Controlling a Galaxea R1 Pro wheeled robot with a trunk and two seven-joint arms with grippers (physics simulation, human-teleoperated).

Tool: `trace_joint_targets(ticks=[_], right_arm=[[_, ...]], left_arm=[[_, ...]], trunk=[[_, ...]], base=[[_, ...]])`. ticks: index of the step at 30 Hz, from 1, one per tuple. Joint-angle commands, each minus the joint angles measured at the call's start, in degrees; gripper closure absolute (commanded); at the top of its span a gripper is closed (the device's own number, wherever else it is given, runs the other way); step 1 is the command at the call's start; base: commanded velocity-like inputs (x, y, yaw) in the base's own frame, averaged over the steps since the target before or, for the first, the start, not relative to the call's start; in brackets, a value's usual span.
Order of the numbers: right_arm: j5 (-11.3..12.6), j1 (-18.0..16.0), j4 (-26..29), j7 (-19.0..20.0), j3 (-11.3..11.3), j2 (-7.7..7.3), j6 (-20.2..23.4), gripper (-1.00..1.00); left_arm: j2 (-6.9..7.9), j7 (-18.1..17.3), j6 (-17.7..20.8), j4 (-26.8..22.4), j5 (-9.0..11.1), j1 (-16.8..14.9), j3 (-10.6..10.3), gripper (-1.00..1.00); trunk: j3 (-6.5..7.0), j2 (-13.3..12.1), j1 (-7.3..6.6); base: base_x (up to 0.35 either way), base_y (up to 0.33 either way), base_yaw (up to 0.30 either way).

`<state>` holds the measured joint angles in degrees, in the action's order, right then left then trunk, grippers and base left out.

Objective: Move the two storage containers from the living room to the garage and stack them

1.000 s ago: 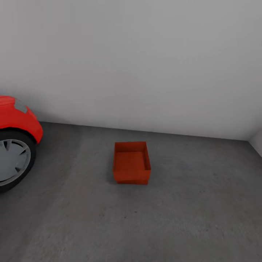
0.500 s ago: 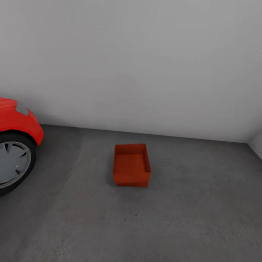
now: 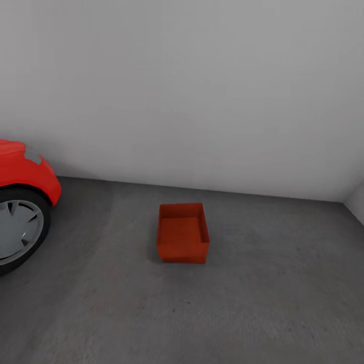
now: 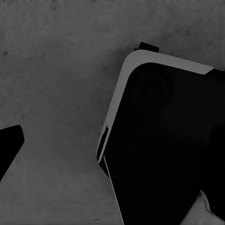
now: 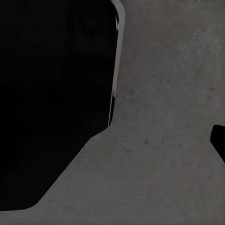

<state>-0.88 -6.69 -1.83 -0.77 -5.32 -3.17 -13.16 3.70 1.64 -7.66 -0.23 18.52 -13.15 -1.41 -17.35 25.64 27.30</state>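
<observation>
One orange-red open-top storage container (image 3: 182, 232) stands empty on the dark grey garage floor (image 3: 263, 303), a short way in front of the white wall. In the left wrist view a dark fingertip (image 4: 9, 146) of my left gripper shows at the picture's edge over bare floor. The right wrist view has a dark fingertip (image 5: 219, 140) of my right gripper at its edge, also over floor. Nothing is held between the fingers of either gripper.
A glossy red car's front corner and wheel (image 3: 20, 222) stand left of the container. The white wall (image 3: 202, 101) closes the far side, with a corner at the right. My black, white-trimmed base (image 4: 164, 140) sits close beneath both wrists.
The whole head view has drifted: container, car and wall foot sit slightly lower in the picture. The container has not moved on the floor.
</observation>
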Motion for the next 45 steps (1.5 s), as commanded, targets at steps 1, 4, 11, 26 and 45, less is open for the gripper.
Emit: trace_joint_targets(ticks=[1, 4, 11, 26, 45], right_arm=[[-0.1, -0.1, -0.2, -0.1, -0.4, 0.00, -0.3, -1.00], [0.0, -0.1, -0.2, -0.1, -0.4, -0.05, -0.3, -1.00], [0.1, -0.1, -0.2, -0.1, -0.3, -0.07, -0.5, -1.00], [2.0, -0.1, -0.2, -0.7, -0.2, 0.76, -0.4, -1.00], [1.4, 0.0, -0.1, -1.4, -0.5, 2.09, 0.9, -1.00]], left_arm=[[-0.01, 0.1, -0.2, 0.0, 0.2, 0.0, -0.2, -1.00], [-0.01, 0.1, -0.2, 0.0, 0.2, 0.0, -0.2, -1.00], [-0.01, 0.1, -0.2, 0.0, 0.2, 0.0, -0.2, -1.00], [-0.01, 0.1, -0.2, 0.0, 0.2, 0.0, -0.2, -1.00], [-0.01, 0.1, -0.2, 0.0, 0.2, 0.0, -0.2, -1.00]], trunk=[[0.01, 0.1, 0.03], [0.29, 0.1, 0.03], [0.93, 0.1, 0.03], [2.31, 0.1, 0.03], [4.05, 0.1, 0.03]], base=[[0.000, 0.000, 0.000], [0.000, 0.000, 0.000], [0.000, 0.000, 0.000], [0.000, 0.000, 0.000], [0.000, 0.000, 0.000]])
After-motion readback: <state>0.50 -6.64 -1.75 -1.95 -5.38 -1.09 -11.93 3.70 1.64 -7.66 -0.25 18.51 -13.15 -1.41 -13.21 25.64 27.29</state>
